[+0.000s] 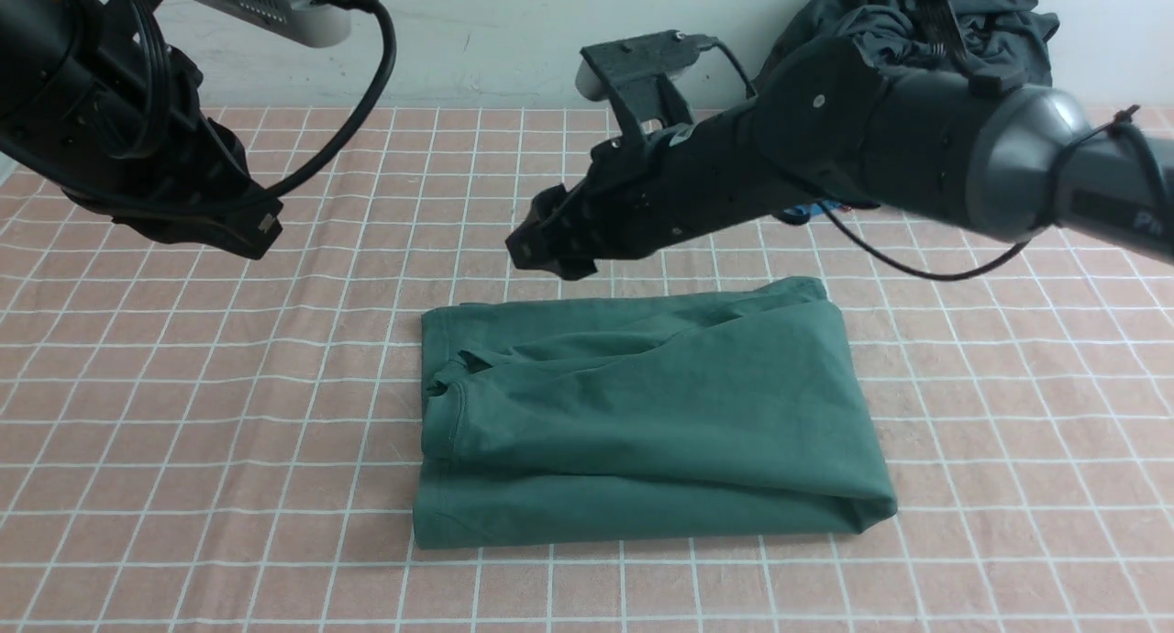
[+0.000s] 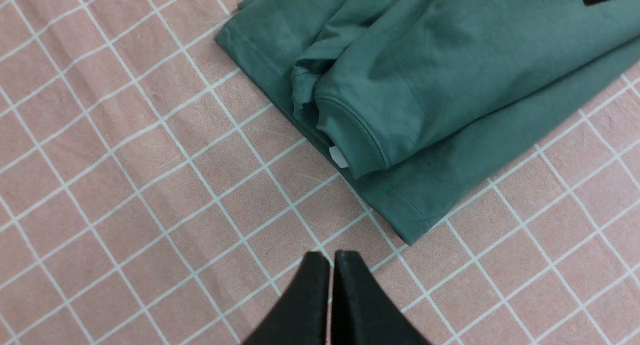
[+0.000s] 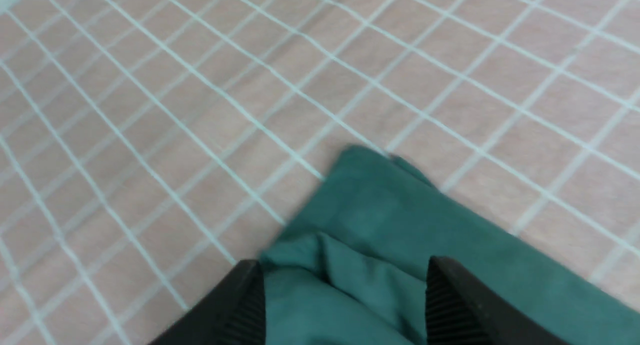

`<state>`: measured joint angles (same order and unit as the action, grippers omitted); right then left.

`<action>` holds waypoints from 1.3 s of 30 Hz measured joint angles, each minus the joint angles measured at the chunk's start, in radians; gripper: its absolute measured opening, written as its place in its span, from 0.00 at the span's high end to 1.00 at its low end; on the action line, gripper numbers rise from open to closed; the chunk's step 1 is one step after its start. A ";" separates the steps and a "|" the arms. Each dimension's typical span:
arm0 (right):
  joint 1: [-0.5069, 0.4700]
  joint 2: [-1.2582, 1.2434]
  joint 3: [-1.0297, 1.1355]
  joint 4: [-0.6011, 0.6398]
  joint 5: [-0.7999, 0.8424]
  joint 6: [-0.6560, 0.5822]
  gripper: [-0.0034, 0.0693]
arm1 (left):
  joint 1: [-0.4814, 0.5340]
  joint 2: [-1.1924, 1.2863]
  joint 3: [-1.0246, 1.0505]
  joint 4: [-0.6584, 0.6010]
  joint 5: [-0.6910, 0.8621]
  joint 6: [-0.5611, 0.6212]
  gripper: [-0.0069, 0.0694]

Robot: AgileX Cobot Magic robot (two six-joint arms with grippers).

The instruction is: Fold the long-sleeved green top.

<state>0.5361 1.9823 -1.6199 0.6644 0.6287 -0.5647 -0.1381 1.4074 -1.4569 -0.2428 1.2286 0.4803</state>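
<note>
The green long-sleeved top [image 1: 642, 413] lies folded into a rectangle on the checked pink cloth, with a collar edge and a small white tag showing at its left side [image 2: 350, 135]. My left gripper [image 1: 257, 234] is shut and empty, raised over the cloth to the left of the top; its closed fingertips [image 2: 345, 257] show beside the top's corner. My right gripper [image 1: 541, 248] is open and empty, hovering above the top's far left part; the green fabric [image 3: 350, 235] shows between its spread fingers.
A dark grey-black garment [image 1: 926, 18] is heaped at the far right by the wall, with a bit of blue [image 1: 807, 213] under the right arm. The pink checked tablecloth [image 1: 183, 431] covers the table around the top.
</note>
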 joint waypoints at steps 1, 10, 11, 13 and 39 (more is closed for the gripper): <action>-0.004 0.005 0.000 -0.037 0.014 0.010 0.39 | 0.000 0.000 0.000 0.000 -0.002 0.000 0.91; 0.029 0.092 -0.001 -0.152 0.157 0.080 0.39 | 0.000 0.000 0.000 0.000 -0.024 0.000 0.91; 0.026 0.089 -0.016 -0.160 0.179 0.096 0.39 | 0.000 0.000 0.000 0.000 -0.025 0.000 0.91; 0.011 0.068 -0.046 -0.174 0.200 0.107 0.41 | 0.000 -0.005 0.000 0.000 -0.025 0.000 0.91; -0.218 -0.803 0.214 -0.308 0.275 0.148 0.97 | 0.000 -0.984 0.803 0.071 -0.355 -0.248 0.91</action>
<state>0.3178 1.1792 -1.4059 0.3568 0.9032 -0.4166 -0.1381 0.4232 -0.6543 -0.1718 0.8736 0.2326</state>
